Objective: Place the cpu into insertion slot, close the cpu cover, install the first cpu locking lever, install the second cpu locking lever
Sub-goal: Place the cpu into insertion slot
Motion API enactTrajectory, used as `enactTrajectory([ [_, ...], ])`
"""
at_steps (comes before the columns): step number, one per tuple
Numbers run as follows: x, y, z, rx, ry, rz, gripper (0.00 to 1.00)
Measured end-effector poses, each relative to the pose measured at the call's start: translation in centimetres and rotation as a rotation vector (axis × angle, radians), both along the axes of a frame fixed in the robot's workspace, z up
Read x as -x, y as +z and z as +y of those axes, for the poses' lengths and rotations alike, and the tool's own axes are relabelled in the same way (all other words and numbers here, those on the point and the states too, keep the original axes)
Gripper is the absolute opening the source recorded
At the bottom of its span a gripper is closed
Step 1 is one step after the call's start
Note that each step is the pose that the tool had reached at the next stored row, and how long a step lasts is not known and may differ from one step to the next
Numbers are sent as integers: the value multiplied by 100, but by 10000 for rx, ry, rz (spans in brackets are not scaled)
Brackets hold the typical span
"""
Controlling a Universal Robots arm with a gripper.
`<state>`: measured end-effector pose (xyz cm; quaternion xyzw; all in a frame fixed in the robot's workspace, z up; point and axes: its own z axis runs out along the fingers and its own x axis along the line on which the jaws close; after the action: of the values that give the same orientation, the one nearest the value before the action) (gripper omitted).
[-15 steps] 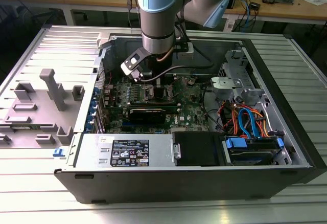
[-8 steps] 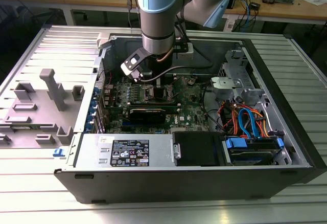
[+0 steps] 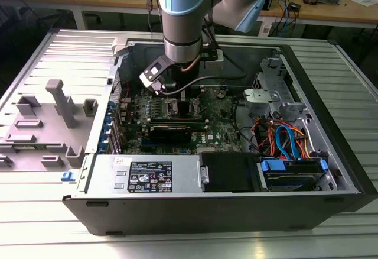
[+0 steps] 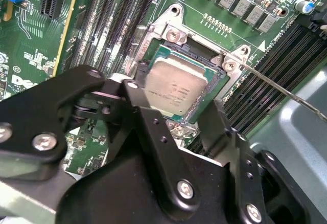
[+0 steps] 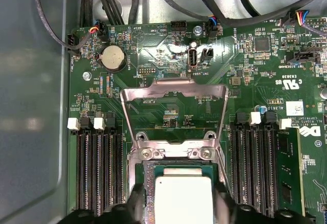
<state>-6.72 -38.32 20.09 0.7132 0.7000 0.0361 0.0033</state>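
Two fingers [image 4: 153, 127] of the gripper [image 4: 172, 98] clamp the cpu [image 4: 176, 83] — low in the insertion slot [image 4: 200, 55].

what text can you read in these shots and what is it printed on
No text can be quoted with confidence.
black label on the power supply: lines of print and symbols, too small to read
motherboard: white lettering beside many parts, too small to read for certain
cpu: faint markings on its metal top, not legible
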Motion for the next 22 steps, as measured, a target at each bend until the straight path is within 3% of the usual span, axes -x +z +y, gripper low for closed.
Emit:
enactTrajectory([
  [1, 0, 0, 0, 0, 0, 1, 68],
  [12, -3, -7, 7, 0, 0, 1, 68],
  [22, -4, -15, 47, -4, 0, 0, 68],
])
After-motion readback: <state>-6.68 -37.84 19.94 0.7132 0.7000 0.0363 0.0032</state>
